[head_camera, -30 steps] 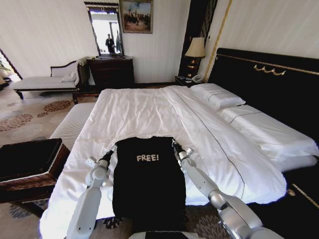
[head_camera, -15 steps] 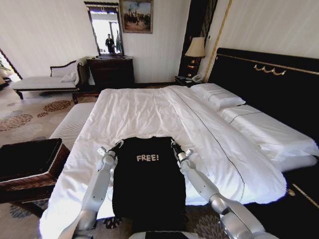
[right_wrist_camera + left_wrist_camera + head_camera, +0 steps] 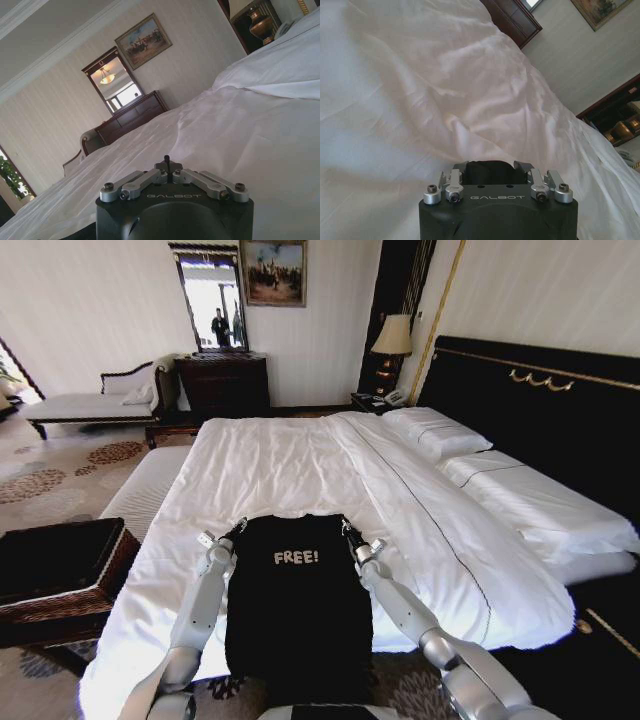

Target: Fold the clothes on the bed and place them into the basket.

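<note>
Head view: both arms reach forward over the near edge of the bed (image 3: 300,465), flanking the T-shirt (image 3: 298,605). Since a second ago the left gripper (image 3: 237,527) has slid forward along the duvet, from beside the shirt's chest up to its left shoulder corner, while the right gripper (image 3: 346,530) has edged only slightly forward at the right shoulder; the shirt itself lies as it did. The garment rests flat on the duvet at the near side of the bed, its long axis running from the robot toward the bed's far side, collar end farthest from the robot, hem draped over the near edge, "FREE!" lettering up. In the left wrist view the left gripper (image 3: 496,167) is still closing on a fold of black cloth. In the right wrist view the right gripper (image 3: 168,163) has its fingers drawn together, though whether cloth sits between them cannot be told. The basket (image 3: 60,575) stands on a dark wooden stand off the bed's left side, well apart from the shirt.
</note>
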{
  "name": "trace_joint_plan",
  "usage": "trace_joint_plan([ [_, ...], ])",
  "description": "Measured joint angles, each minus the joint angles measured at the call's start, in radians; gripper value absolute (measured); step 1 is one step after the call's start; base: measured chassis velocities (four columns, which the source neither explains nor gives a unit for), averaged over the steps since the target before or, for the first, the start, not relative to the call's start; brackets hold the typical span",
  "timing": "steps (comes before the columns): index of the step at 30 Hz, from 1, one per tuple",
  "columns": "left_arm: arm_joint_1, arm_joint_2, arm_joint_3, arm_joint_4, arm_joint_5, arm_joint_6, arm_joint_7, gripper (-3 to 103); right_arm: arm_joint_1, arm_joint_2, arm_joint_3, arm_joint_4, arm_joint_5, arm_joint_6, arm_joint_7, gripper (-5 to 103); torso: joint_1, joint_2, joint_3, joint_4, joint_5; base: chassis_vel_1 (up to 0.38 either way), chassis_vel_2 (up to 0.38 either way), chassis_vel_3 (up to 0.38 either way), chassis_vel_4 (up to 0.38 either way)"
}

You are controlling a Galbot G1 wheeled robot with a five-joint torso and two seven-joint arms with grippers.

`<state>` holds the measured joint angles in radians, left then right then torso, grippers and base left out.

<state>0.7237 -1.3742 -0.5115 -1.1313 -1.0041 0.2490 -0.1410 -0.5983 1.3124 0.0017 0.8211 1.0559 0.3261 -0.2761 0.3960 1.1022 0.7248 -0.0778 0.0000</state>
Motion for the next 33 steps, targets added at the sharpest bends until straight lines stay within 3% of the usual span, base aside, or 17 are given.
trace_joint_plan([
  [3,0.009,0.004,-0.001,-0.007,-0.009,0.001,0.000,41,0.001,0.000,0.000,0.001,-0.003,0.002,0.002,0,0.000,0.000,0.000,-0.0003,0.0000,0.000,0.000,0.000,0.000],
  [6,0.013,0.006,-0.003,-0.008,-0.013,0.001,0.001,36,0.000,0.000,0.002,0.005,-0.003,0.003,0.004,0,0.000,0.000,0.000,-0.0002,0.0000,0.000,0.000,0.000,0.000],
  [9,0.017,0.013,-0.009,-0.010,-0.019,0.000,0.007,19,-0.005,-0.001,0.003,0.013,-0.011,0.012,0.013,0,0.000,0.000,0.000,0.0000,-0.0001,0.000,0.000,0.000,0.000],
  [12,0.019,0.017,-0.010,-0.015,-0.024,0.000,0.008,14,-0.006,-0.001,0.005,0.017,-0.014,0.016,0.017,0,0.000,0.000,0.000,-0.0002,0.0000,0.000,0.000,0.000,0.000],
  [13,0.024,0.023,-0.011,-0.028,-0.029,0.000,0.008,4,-0.010,-0.002,0.008,0.032,-0.014,0.019,0.024,0,0.000,0.000,0.000,-0.0003,-0.0001,0.000,0.000,0.000,0.000],
  [17,0.040,0.034,-0.011,-0.067,-0.042,0.001,0.008,2,-0.022,-0.009,0.011,0.083,-0.014,0.021,0.044,0,0.000,0.000,0.000,-0.0002,-0.0001,0.000,0.000,0.000,0.000],
  [26,0.226,0.148,-0.033,-0.446,-0.099,-0.009,-0.019,2,-0.177,-0.128,0.051,0.535,0.013,0.009,0.168,0,0.000,0.000,0.000,0.0001,-0.0002,0.000,0.000,0.000,0.000],
  [29,0.283,0.205,-0.076,-0.622,-0.176,-0.012,-0.044,2,-0.227,-0.215,0.074,0.694,0.039,0.009,0.195,0,0.000,0.000,0.000,0.0000,0.0000,0.000,0.000,0.000,0.000],
  [30,0.283,0.205,-0.076,-0.622,-0.176,-0.012,-0.044,2,-0.227,-0.215,0.074,0.694,0.039,0.009,0.195,0,0.000,0.000,0.000,0.0000,0.0000,0.000,0.000,0.000,0.000],
  [33,0.271,0.291,-0.115,-0.769,-0.319,-0.007,-0.108,2,-0.209,-0.320,0.075,0.839,0.115,0.002,0.213,0,0.000,0.000,0.000,-0.0003,0.0001,0.000,0.000,0.000,0.000],
])
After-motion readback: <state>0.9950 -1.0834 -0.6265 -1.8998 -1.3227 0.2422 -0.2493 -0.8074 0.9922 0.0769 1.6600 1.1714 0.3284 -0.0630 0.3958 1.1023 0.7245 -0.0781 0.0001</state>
